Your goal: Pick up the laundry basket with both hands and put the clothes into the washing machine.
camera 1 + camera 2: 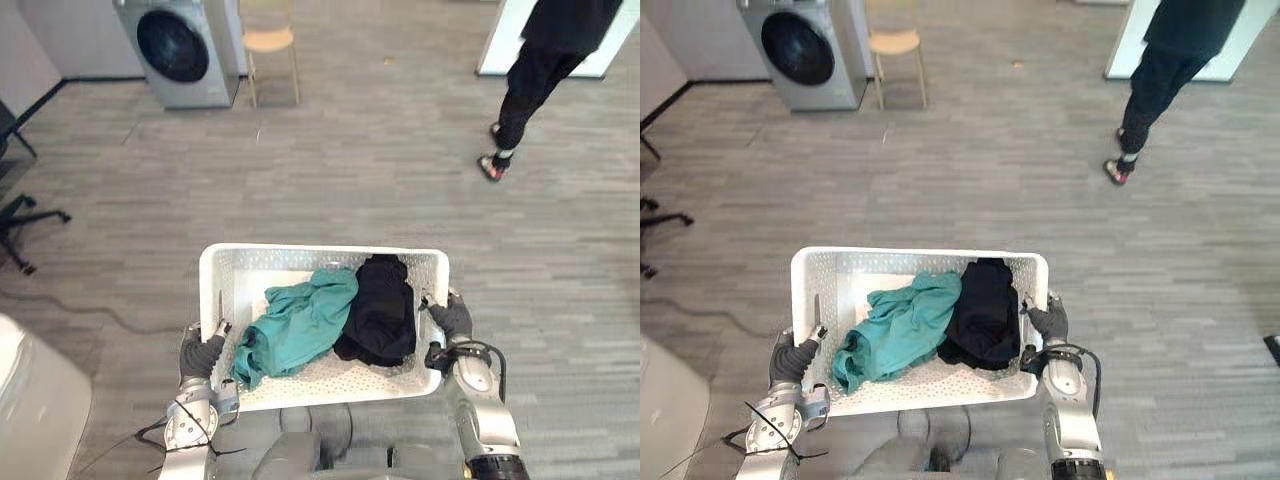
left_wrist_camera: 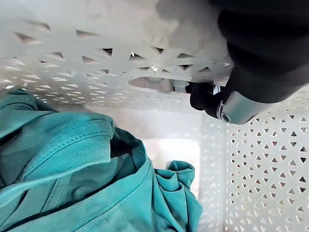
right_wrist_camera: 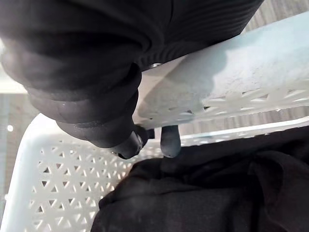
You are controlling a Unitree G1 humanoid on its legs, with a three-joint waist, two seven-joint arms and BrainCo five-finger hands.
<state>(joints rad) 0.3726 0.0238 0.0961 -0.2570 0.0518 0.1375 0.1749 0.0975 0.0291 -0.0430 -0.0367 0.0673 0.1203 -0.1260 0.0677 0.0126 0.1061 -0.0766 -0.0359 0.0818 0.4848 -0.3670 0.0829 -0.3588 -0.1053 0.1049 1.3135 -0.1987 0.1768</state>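
- Hands on the basket, one at each end: the left hand (image 1: 203,352) comes up from the lower left and clamps the left short side, and the right hand (image 1: 452,318) does the same on the right short side.
- Left wrist view: dark fingertips hook through the handle slot in the perforated wall, curled tight on the plastic.
- Right wrist view: the fingers wrap over the rim, dark tips pointing down inside, just above black cloth. It's a firm grip on this side too.
- The laundry basket (image 1: 325,255) is white and rectangular, its walls punched with small triangles. It is carried level between the two hands, right in front of the robot.
- Inside, a teal garment (image 1: 300,325) lies crumpled across the left and middle. A black garment (image 1: 380,310) is heaped on the right, touching it.
- The washing machine (image 1: 185,50) stands well away at the far left, silver-grey with a round dark door facing the room.
- A wooden chair (image 1: 270,45) stands just beside the machine on its right.
- A person (image 1: 545,70) in dark clothes stands far off to the right, on the grey plank floor (image 1: 380,170).
- An office chair (image 1: 15,215) base pokes in at the left edge, and a white rounded object (image 1: 35,400) sits near the left hand.
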